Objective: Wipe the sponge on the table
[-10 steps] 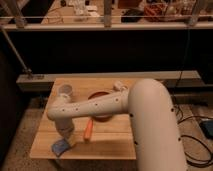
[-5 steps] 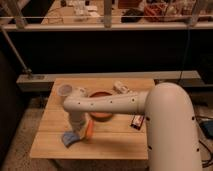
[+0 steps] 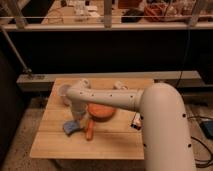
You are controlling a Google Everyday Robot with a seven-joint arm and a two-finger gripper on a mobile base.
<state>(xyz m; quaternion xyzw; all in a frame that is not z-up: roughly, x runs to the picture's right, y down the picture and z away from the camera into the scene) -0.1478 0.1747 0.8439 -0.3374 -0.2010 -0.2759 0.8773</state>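
Observation:
The light-blue sponge [image 3: 71, 127] lies flat on the wooden plank table [image 3: 55, 145], left of the middle. My gripper [image 3: 75, 120] comes straight down onto the sponge's far edge from the white arm [image 3: 107, 98] and is part open. The arm crosses over the table from the right and hides part of the tabletop.
An orange bowl [image 3: 101, 111] sits right of the gripper, with a slim orange stick [image 3: 90, 129] just beside the sponge. A small dark packet [image 3: 136, 120] lies at the right, a white object [image 3: 118, 85] at the back. A grey ledge [image 3: 35, 78] runs behind the table.
The gripper and the sponge have slid together from the table's front-left corner towards the back and right, ending close to the orange stick. The arm has swung that way too.

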